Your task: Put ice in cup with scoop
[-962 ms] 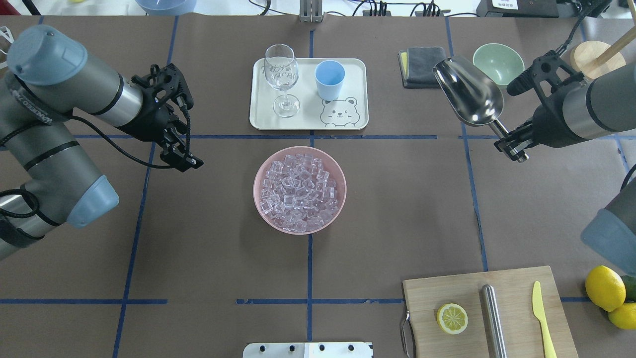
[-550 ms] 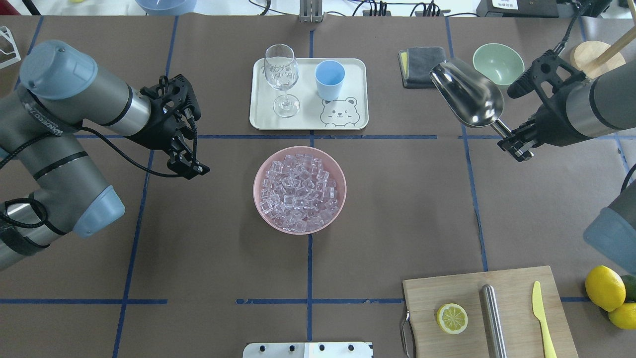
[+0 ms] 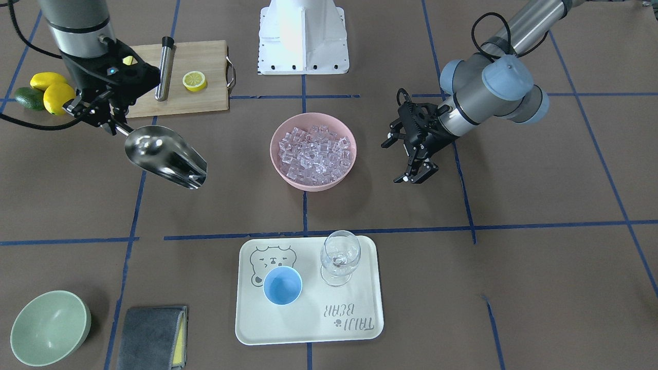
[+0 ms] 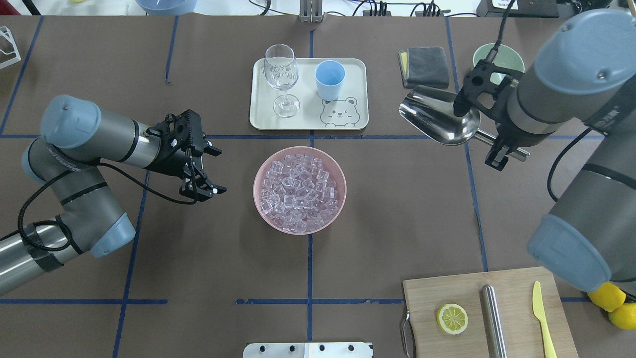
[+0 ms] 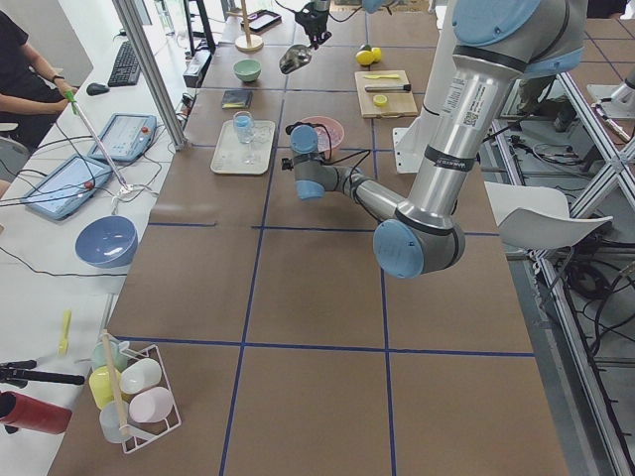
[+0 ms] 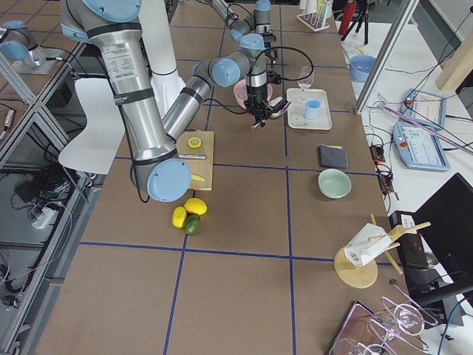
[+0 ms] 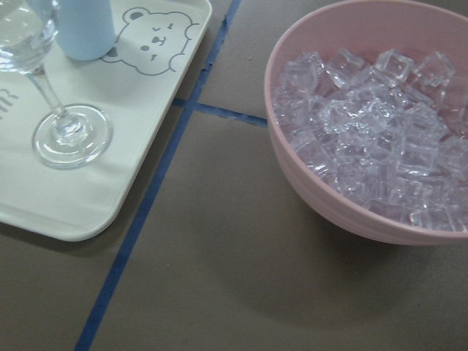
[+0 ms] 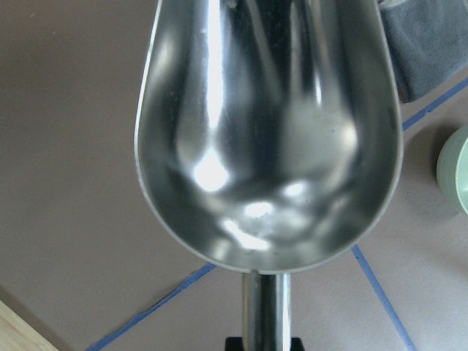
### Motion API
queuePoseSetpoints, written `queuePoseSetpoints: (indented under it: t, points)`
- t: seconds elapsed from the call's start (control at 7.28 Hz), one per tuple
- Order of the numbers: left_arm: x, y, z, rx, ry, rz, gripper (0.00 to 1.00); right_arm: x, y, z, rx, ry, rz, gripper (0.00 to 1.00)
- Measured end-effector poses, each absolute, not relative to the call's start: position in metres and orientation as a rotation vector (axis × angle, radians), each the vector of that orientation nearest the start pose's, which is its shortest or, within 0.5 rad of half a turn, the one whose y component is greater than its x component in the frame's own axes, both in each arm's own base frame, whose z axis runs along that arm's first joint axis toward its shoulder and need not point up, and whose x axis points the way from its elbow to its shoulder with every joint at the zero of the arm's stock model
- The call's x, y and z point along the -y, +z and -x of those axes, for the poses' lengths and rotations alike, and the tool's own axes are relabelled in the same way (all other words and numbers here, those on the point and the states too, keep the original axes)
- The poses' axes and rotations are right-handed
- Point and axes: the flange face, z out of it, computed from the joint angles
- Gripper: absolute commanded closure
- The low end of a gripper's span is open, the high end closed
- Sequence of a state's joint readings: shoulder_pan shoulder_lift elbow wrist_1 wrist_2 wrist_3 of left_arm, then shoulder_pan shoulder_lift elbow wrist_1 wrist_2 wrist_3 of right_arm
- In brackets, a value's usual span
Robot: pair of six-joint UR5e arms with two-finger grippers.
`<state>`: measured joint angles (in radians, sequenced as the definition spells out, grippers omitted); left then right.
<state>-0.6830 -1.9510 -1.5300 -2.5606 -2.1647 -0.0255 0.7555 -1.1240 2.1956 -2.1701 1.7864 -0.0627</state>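
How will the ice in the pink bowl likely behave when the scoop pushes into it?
The ice is loose separate cubes, so it will probably shift and tumble, not lift together. They look glassy, so likely slippery on the shiny scoop. Heaped near the rim of the pink bowl, some may spill.

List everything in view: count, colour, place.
pink bowl: one, table centre
ice: many, clear, in pink bowl
tray: one, cream, beyond bowl
cup: one, light blue, on tray
wine glass: one, clear, on tray
scoop: one, silver, empty, held aloft
green bowl: one, far right
cloth: one, grey, beside green bowl
cutting board: one, wooden, near right
lemon half, steel cylinder, yellow knife: one each, on board
lemons: two, yellow, right of board
green fruit: one, beside lemons
left hand: open, beside pink bowl
right hand: shut on scoop handle
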Motion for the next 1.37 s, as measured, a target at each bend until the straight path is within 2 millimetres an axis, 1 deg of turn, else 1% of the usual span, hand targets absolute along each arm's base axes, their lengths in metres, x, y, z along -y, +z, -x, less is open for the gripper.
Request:
queuePoseSetpoints:
  t: [0.14,0.27,0.69,0.82,1.24,1.37]
  points:
    - [0.446,0.351,-0.456,-1.104,1.127,-0.972,0.0,0.419,0.23,0.304,0.347,-0.948,-0.36,1.0]
    - [0.437,0.352,-0.466,-1.128,1.147,-0.954,0.0,0.413,0.224,0.314,0.334,-0.975,-0.356,1.0]
    - [0.421,0.341,-0.485,-1.18,1.19,-0.936,0.0,0.401,0.221,0.332,0.328,-1.017,-0.347,1.0]
    - [0.419,0.339,-0.489,-1.184,1.195,-0.935,0.0,0.398,0.219,0.339,0.33,-1.03,-0.345,1.0]
    - [0.42,0.331,-0.496,-1.184,1.197,-0.963,0.0,0.398,0.196,0.359,0.312,-1.051,-0.311,1.0]
    - [0.422,0.33,-0.498,-1.174,1.187,-0.975,0.0,0.397,0.192,0.364,0.294,-1.059,-0.31,1.0]
